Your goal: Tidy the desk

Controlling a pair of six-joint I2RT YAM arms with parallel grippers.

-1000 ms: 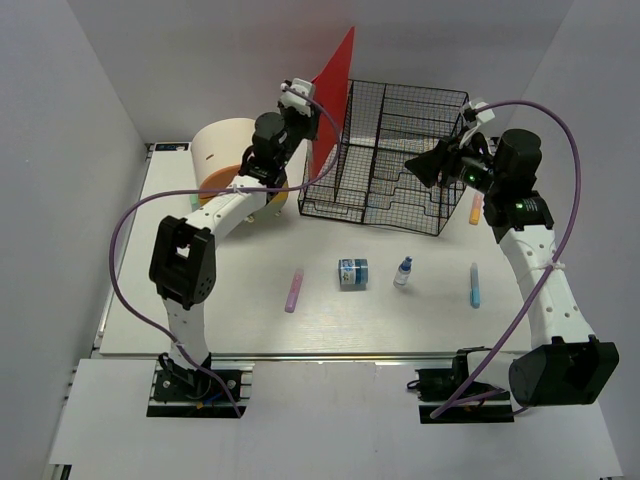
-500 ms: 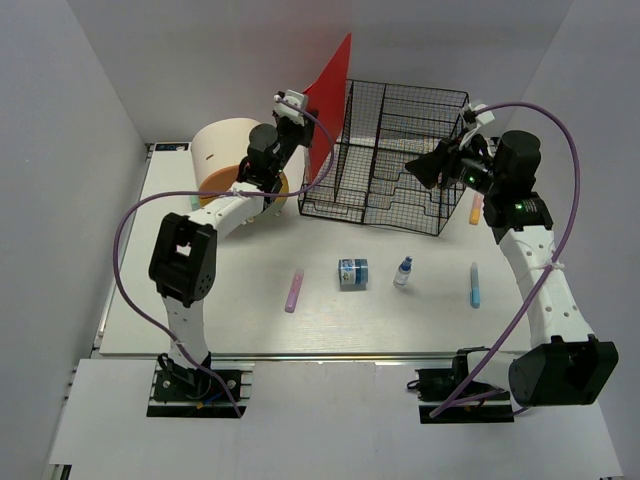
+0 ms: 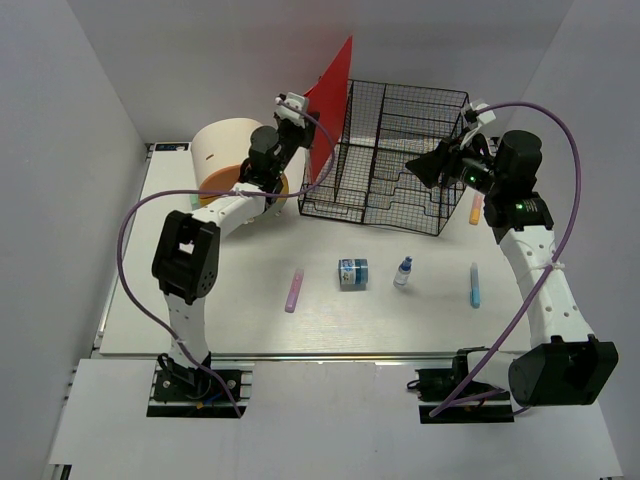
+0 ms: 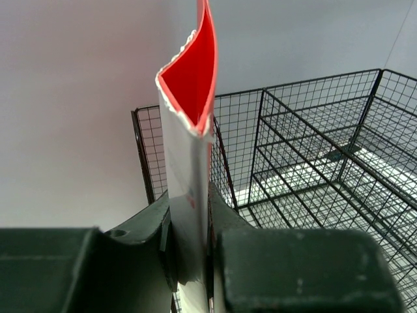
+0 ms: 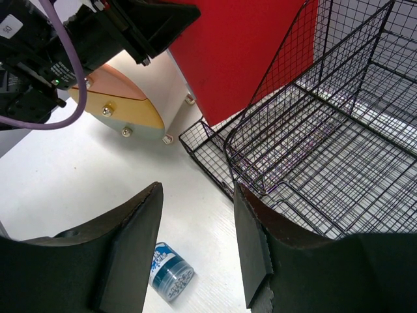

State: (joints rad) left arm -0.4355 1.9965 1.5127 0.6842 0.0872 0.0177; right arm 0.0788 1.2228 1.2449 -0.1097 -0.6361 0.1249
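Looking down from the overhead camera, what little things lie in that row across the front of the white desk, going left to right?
pink marker → small blue-and-white tub → little bottle with a blue cap → blue marker

The left gripper (image 3: 296, 104) eased slightly toward the left edge of the desk (image 3: 200, 320). The red folder (image 3: 332, 95) in its grip shifted along, its top corner dipping.

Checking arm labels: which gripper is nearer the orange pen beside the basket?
Right. The right gripper hangs by the right end of the basket, near the orange pen; the left gripper grips the red folder past its left end, far from the pen.
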